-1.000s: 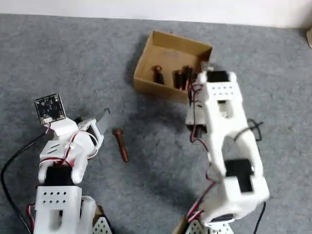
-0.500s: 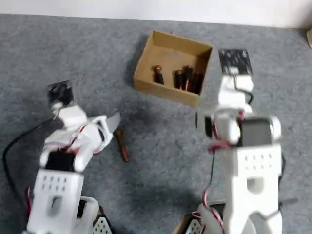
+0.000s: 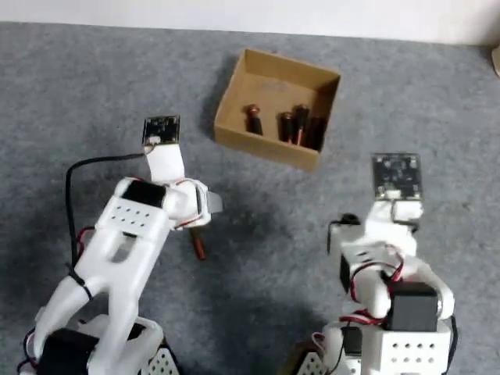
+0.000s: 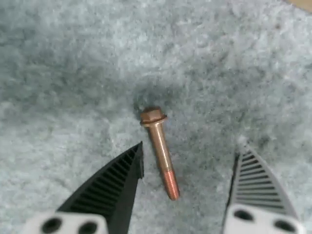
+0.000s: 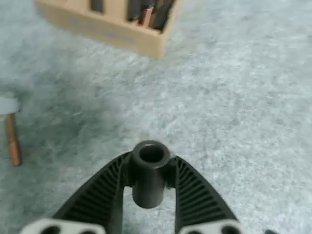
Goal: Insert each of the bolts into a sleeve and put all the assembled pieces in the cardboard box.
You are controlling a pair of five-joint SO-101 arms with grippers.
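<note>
A copper bolt (image 4: 158, 148) lies flat on the grey carpet. My left gripper (image 4: 190, 148) hangs open just above it, one finger on each side of the shank. In the high view the bolt's tip (image 3: 198, 247) sticks out from under the left gripper (image 3: 206, 206). My right gripper (image 5: 149, 163) is shut on a black sleeve (image 5: 148, 187), held upright with its bore facing up, above bare carpet. The cardboard box (image 3: 234, 133) stands at the back centre and holds several assembled pieces (image 3: 287, 125). The box (image 5: 117, 36) is ahead of the right gripper.
The right arm (image 3: 391, 258) is folded back at the near right. In the right wrist view the bolt (image 5: 12, 144) lies off to one side, under a grey fingertip (image 5: 7, 105) of the left gripper. Grey carpet (image 3: 273, 226) lies open between the arms and the box.
The left arm has swung right, so its gripper is now over the bolt. The right arm has risen and moved a little to the right.
</note>
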